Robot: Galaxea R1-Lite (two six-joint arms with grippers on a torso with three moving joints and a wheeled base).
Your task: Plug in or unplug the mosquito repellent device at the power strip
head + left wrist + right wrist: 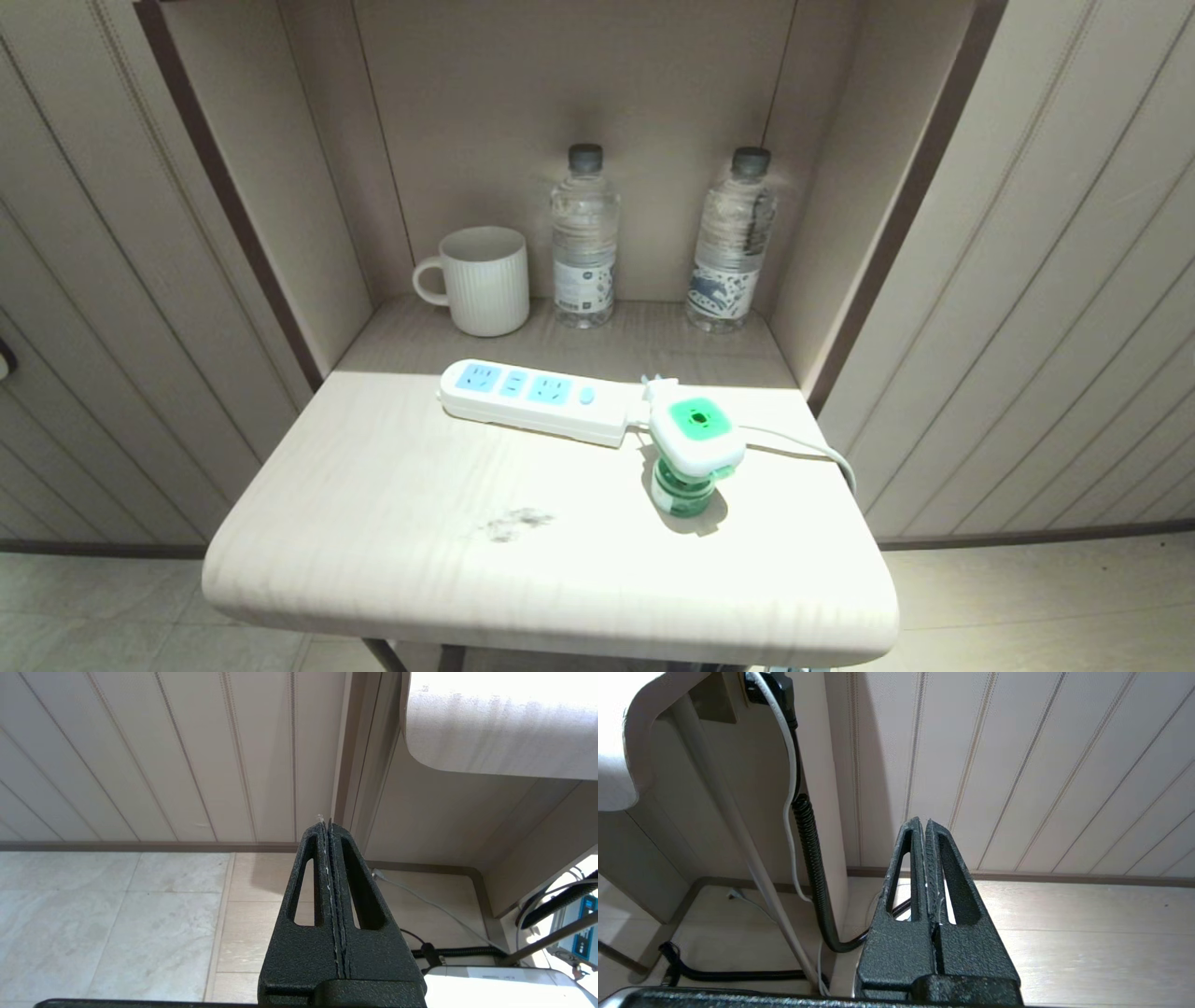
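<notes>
1. Sitting on the pale worktop [392, 551], the power strip [537, 399] lies at a slight slant, its three light-blue socket faces up and all unoccupied, a small blue oval button toward its right end.
2. Just off that right end stands the mosquito repellent device [695, 453], unplugged, white cap with green centre on top and the clear green bottle beneath, resting on the worktop and very close to the strip's end; actual contact is hard to judge.
3. A white cable [803, 446] runs from the strip's end behind the device and drops over the worktop's right edge.
4. Back in the recess, a ribbed white mug [484, 280] stands at left, with two water bottles [584, 238] to its right, well apart from the strip.
5. Neither arm appears in the head view.
6. The left gripper [327, 826] hangs low beside the furniture, over floor tiles, jaws pressed together on nothing.
7. The right gripper [923, 823] is likewise down low, facing the panelled wall, with cables beside it; its jaws are together and empty.
</notes>
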